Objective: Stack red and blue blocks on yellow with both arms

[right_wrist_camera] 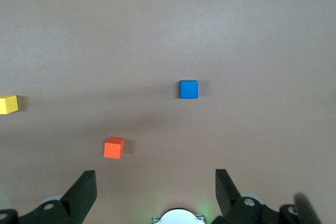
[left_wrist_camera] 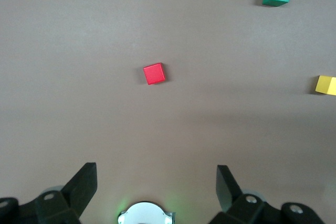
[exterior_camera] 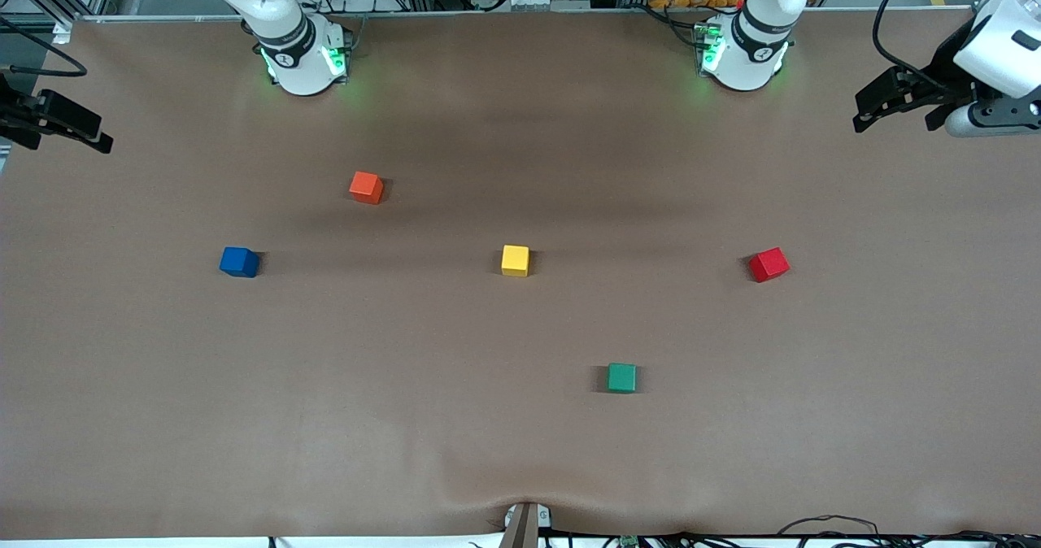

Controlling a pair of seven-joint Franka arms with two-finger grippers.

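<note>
Five cubes on the table, both arms wait high at the ends.

I see the yellow cube (exterior_camera: 515,260) between blue cube (exterior_camera: 239,262) and red cube (exterior_camera: 768,264), well apart; left gripper (left_wrist_camera: 156,187) and right gripper (right_wrist_camera: 156,190) stand wide apart, empty.

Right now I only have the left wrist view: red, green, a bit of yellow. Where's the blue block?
Observer: The blue block sits toward the right arm's end of the table, level with the yellow block.
Operator: Anything near it?
Observer: An orange block lies apart from it, farther from the front camera.
Operator: Right gripper doing anything?
Observer: The right gripper is open and holds nothing, up at the right arm's end of the table.
Operator: And where does mine sit overall?
Observer: The left gripper hangs open at the left arm's end, not over the red block.
</note>
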